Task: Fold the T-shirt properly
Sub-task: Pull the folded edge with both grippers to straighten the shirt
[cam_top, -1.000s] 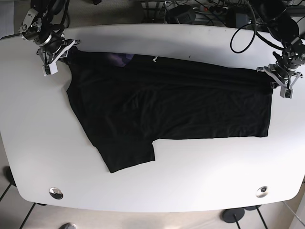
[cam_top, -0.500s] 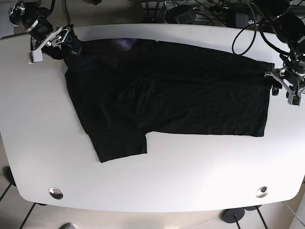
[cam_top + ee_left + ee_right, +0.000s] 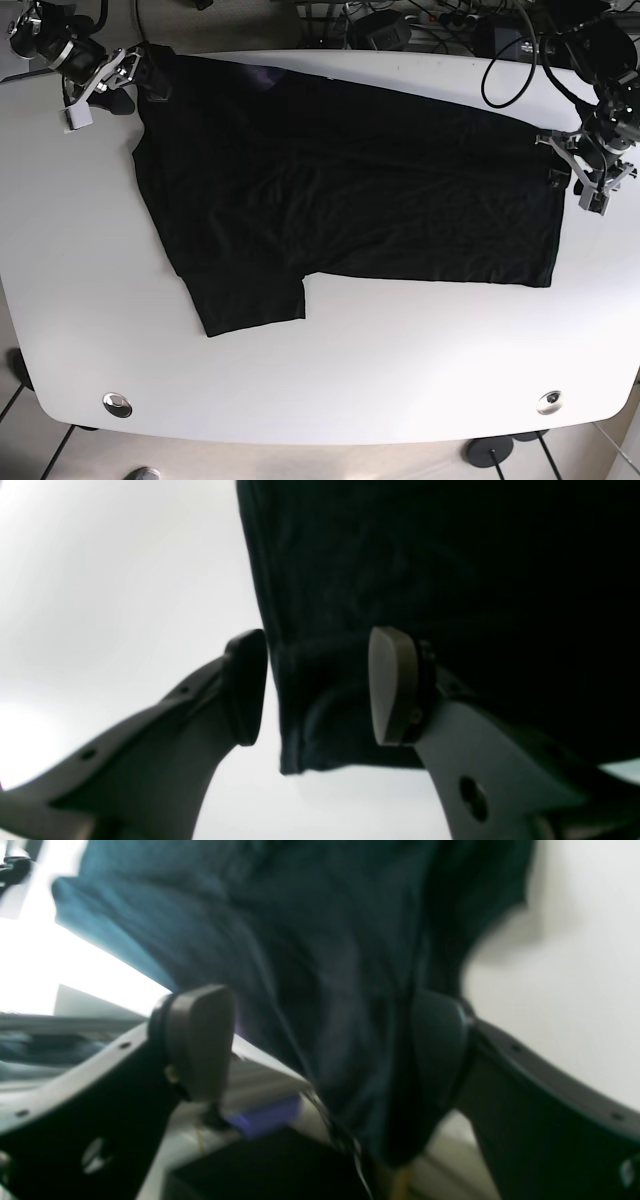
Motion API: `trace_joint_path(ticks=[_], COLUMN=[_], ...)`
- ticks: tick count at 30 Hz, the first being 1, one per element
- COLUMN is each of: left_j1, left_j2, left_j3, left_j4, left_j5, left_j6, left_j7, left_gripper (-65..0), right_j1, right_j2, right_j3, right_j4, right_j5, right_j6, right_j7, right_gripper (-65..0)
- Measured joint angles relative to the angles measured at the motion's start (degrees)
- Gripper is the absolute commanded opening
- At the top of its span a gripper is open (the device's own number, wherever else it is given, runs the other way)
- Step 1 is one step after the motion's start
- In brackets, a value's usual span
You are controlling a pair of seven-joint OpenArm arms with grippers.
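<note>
The black T-shirt [image 3: 340, 190] lies spread over the white table [image 3: 330, 380], mostly flat, with one sleeve pointing to the near edge. The shirt is folded in half lengthwise, so I judge the task is under way: the lengthwise fold is made and the rest of the folding is left. The left gripper [image 3: 315, 690] is spread, with a hem corner between its pads but not pinched. The right gripper [image 3: 320, 1050] is also spread, the cloth hanging loosely between its fingers

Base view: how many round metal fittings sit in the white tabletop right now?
2: one round metal fitting near the front-left corner, another near the front-right corner. The black T-shirt may hide others.
</note>
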Motion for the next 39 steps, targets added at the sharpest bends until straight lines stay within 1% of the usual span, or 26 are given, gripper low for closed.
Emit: trace_joint_path(ticks=[2,3,4,5,6,7,8,9,10,12,13,14,16,19,21,24,27,29,31,33,34,35,36,37,38,39], left_j1=[0.76,0.68,0.50,0.72,0.96,0.63,0.35,0.39,0.44,0.52,0.92,1.84,5.20,9.22,13.27,16.33,16.37,16.04,14.58,12.50,11.56,10.62,9.49,8.15,5.75,4.00], left_j2=[1.25,1.62,2.05,2.78,3.17,3.45,3.65,3.67,3.37,3.23,3.23,3.10,2.71,2.78,3.10,3.39,4.02,4.37,4.35,4.15,4.13,4.11,4.20,4.33,4.33,4.28], left_j3=[0.50,0.52,0.35,0.33,0.52,0.59,0.61,0.52,0.37,0.37,0.37,0.37,0.37,0.37,0.37,0.37,-0.20,-2.25,-3.61,-3.63,-3.26,-3.08,-3.06,-3.19,-3.32,-3.34], left_j4=[-1.62,-2.91,-4.26,-5.86,-7.30,-9.44,-10.99,-11.78,-12.31,-12.31,-12.31,-12.26,-11.69,-7.04,-3.78,-1.42,-1.11,-1.05,0.85,3.93,5.11,5.95,6.27,6.25,5.88,5.86], left_j5=[1.07,2.73,5.03,7.26,9.11,11.19,12.87,12.52,12.22,12.48,12.48,12.24,11.58,11.87,11.89,11.96,12.52,12.59,15.04,14.93,13.73,13.22,13.33,13.84,14.88,14.86], left_j6=[-0.07,-0.02,0.00,0.33,0.33,0.33,0.33,0.33,0.28,0.20,0.20,0.22,0.22,0.20,0.11,-0.09,-0.07,-0.22,-0.02,0.35,0.35,-0.07,-0.09,-0.07,-0.07,-0.04], left_j7=[-0.46,-0.79,-0.79,-2.03,-4.55,-6.43,-6.49,-8.07,-8.48,-8.41,-8.59,-9.35,-9.60,-6.23,-5.90,-5.25,-5.20,-4.48,-2.03,-2.69,-3.85,-4.50,-4.26,-2.95,-2.25,-2.36], left_gripper=[-34.6,-35.7,-38.8,-45.3,-51.4,-54.6,-54.7,-54.7,-54.7,-54.7,-54.7,-54.7,-54.7,-54.7,-54.7,-54.7,-54.0,-50.7,-44.6,-38.2,-36.1,-34.7,-34.2,-34.2,-34.2,-34.3], right_j1=[0.20,0.22,0.31,0.48,1.33,2.27,2.95,3.58,4.57,6.38,7.54,9.20,12.83,15.56,16.55,16.61,14.73,12.70,12.13,12.66,12.87,13.16,13.46,14.14,16.44,18.53], right_j2=[-0.48,-1.14,-1.97,-3.48,-5.29,-6.78,-7.45,-7.93,-8.59,-8.74,-8.70,-8.46,-6.88,-4.72,-3.50,-3.34,-3.74,-4.72,-6.60,-7.19,-7.08,-6.95,-6.95,-6.97,-7.10,-7.08], right_j3=[-4.31,-5.33,-6.08,-6.71,-6.75,-6.71,-6.75,-6.78,-6.78,-6.84,-6.78,-6.69,-6.71,-6.88,-6.88,-6.88,-6.88,-6.54,-6.10,-6.19,-6.16,-6.14,-6.12,-6.12,-6.14,-6.23], right_j4=[0.00,0.00,0.00,0.00,-0.04,-0.17,-0.17,-0.17,-0.52,-2.49,-3.72,-5.35,-8.87,-11.69,-12.04,-11.67,-8.92,-5.14,-1.33,1.81,3.02,3.65,3.67,3.45,2.97,2.60], right_j5=[-4.37,-6.16,-7.85,-10.47,-13.90,-18.60,-21.20,-23.21,-26.97,-30.73,-31.39,-32.46,-32.89,-32.81,-33.27,-33.31,-34.80,-36.24,-36.72,-35.76,-35.69,-35.95,-36.39,-36.46,-37.66,-37.53], right_j6=[0.13,0.13,0.04,0.09,0.20,0.17,0.17,0.20,0.20,0.20,0.28,0.90,1.09,1.11,1.09,1.07,0.72,0.59,0.55,0.61,0.59,0.59,0.59,0.61,0.57,0.44], right_j7=[0.02,0.17,0.22,0.20,0.28,0.37,0.48,0.61,0.59,0.57,0.66,1.75,2.45,2.99,2.51,1.68,1.42,0.52,-0.39,0.33,0.61,0.59,0.50,0.17,-0.59,-0.22], right_gripper=[-12.7,-12.7,-14.0,-20.1,-31.2,-43.6,-50.1,-53.6,-53.9,-52.2,-51.8,-51.5,-51.4,-51.2,-51.2,-51.2,-51.2,-51.2,-51.2,-51.0,-50.9,-48.8,-45.0,-38.8,-29.0,-22.5])
